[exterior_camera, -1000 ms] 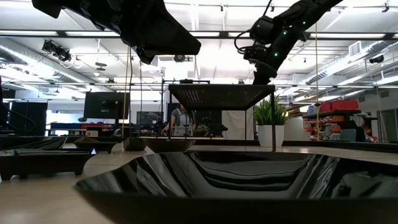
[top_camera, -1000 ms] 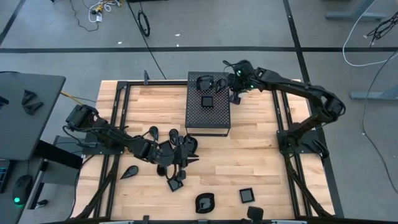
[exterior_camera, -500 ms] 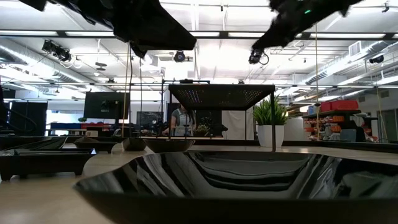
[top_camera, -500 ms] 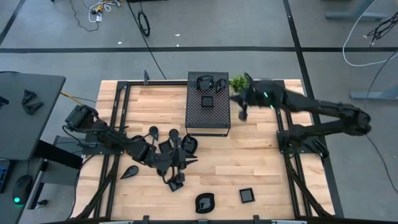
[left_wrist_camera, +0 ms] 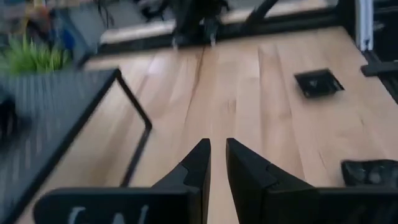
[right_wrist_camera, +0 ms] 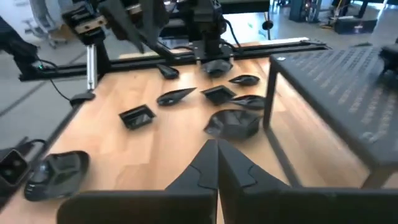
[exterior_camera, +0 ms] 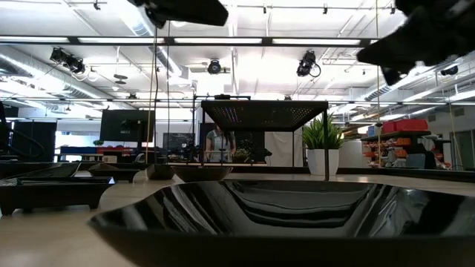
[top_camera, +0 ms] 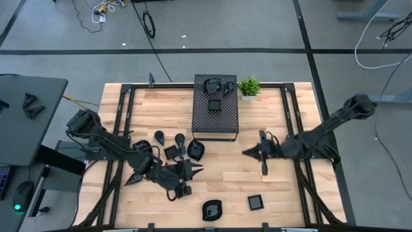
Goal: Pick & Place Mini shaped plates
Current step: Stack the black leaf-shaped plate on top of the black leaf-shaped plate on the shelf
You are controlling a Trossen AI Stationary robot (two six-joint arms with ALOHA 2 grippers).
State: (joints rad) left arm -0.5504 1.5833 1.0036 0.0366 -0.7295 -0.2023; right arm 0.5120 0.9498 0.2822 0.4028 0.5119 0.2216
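On the table's left-centre, the mini shaped plates lie clustered beside the perforated box. Left gripper slightly parted, empty; right gripper together, empty. Plates likely light, stiff, slippery, chippable: pinch a rim.

Wooden counter carrying a black perforated box at twelve o'clock, a potted plant at one, clustered small black plates at nine, two more plates at six.
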